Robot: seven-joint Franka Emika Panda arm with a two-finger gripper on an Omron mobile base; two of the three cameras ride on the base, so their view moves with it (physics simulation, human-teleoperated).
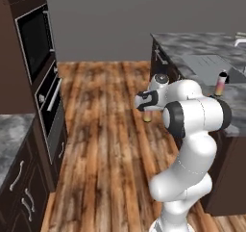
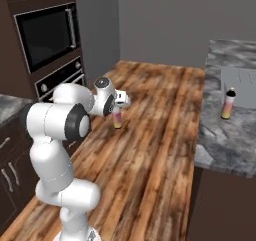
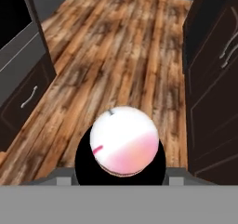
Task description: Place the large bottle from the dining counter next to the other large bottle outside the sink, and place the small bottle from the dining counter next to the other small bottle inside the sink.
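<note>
My gripper hangs over the wooden floor, shut on a pink-to-yellow large bottle that points down below the hand. In the right base view the same bottle hangs under the gripper. The hand view looks along the bottle, a white-pink round shape ringed in black between the fingers. The other large bottle, pink to yellow with a dark cap, stands upright on a dark marbled counter beside the grey sink. That bottle and the sink lie far to my right.
A built-in oven stack fills the tall dark cabinet on the left. A second stone counter with drawers stands at the lower left. Wooden floor runs open between the cabinets. Dark cabinet doors flank the floor.
</note>
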